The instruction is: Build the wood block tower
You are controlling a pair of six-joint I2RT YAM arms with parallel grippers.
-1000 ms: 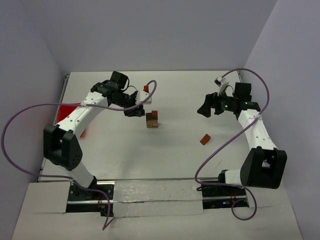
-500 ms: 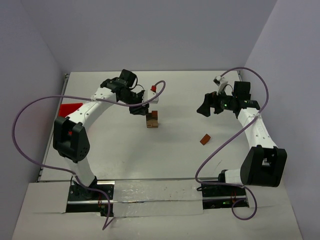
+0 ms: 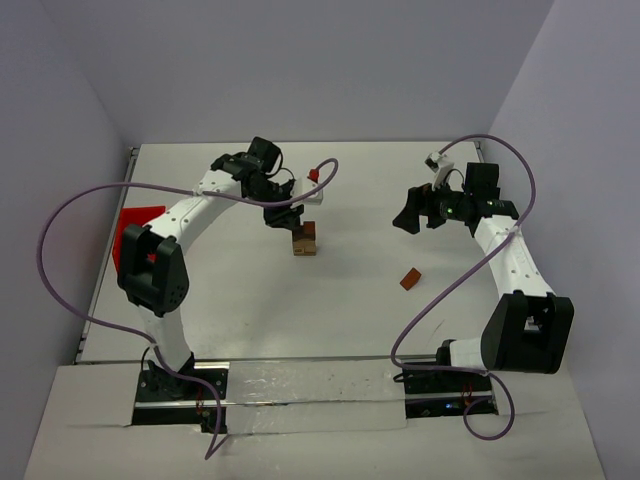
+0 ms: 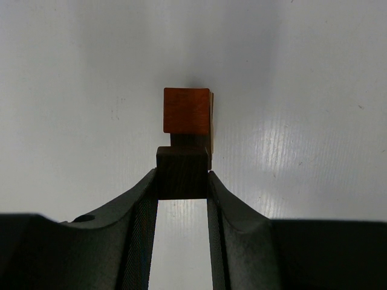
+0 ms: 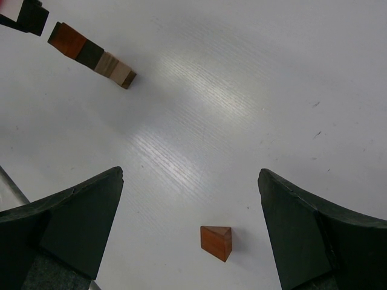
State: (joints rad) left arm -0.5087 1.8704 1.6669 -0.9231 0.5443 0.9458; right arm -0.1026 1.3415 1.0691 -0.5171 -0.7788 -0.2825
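- Top view: left hand (image 3: 288,215) hung just over the wood block tower (image 3: 304,240) at frame centre, likely to add a block; right hand (image 3: 408,218) sat clear at right.
- Left wrist: left hand clamped a dark cube (image 4: 182,172), aligned above the tower's reddish top.
- Right wrist: right hand spread wide, empty; tower at upper left, banded reddish, dark, tan.

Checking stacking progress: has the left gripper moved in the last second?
Yes. In the top view the left gripper, holding a dark block, has shifted right toward the wood block tower, which stayed put.
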